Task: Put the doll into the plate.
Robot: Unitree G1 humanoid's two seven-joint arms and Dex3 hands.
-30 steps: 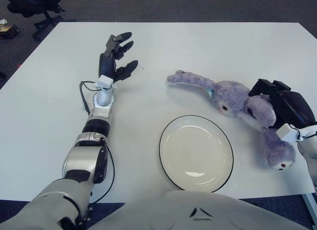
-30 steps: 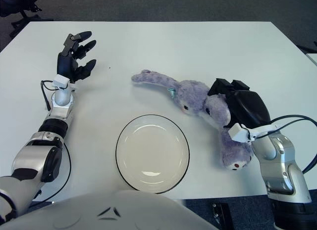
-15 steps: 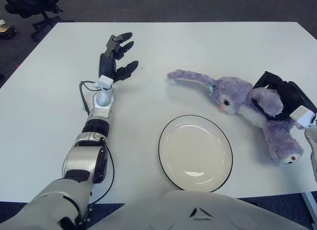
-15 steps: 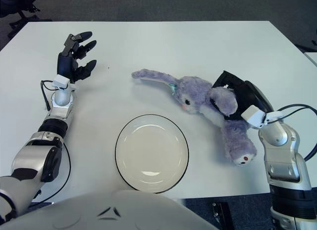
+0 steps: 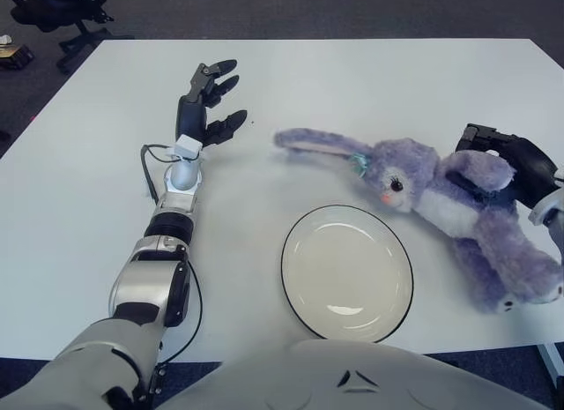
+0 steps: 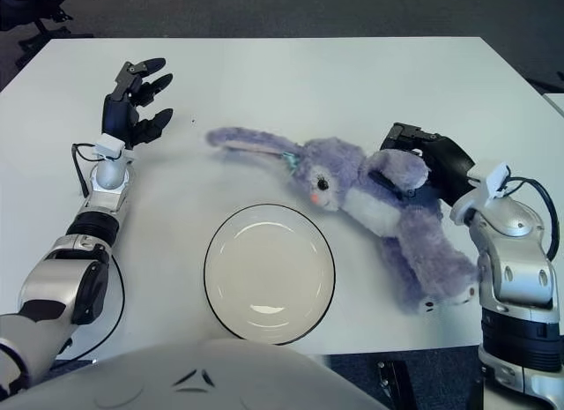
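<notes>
A purple plush rabbit doll (image 5: 423, 185) lies stretched across the white table, one long ear reaching left and its legs toward the right front edge. Its head sits just beyond the far right rim of the round white plate (image 5: 347, 271) with a dark rim, which holds nothing. My right hand (image 6: 429, 159) is at the doll's right side, black fingers curled around a plush limb (image 6: 397, 167) near its shoulder. My left hand (image 5: 208, 101) shows at the far left of the table, fingers spread, holding nothing.
The table's front edge runs close under the plate and the doll's legs. A black office chair (image 5: 55, 6) stands off the far left corner. Bare tabletop lies between my left arm and the plate.
The doll has been turned over roughly in place so its face and belly show, its ear tip now nearer my left hand. My right hand rotated. The left hand stayed put.
</notes>
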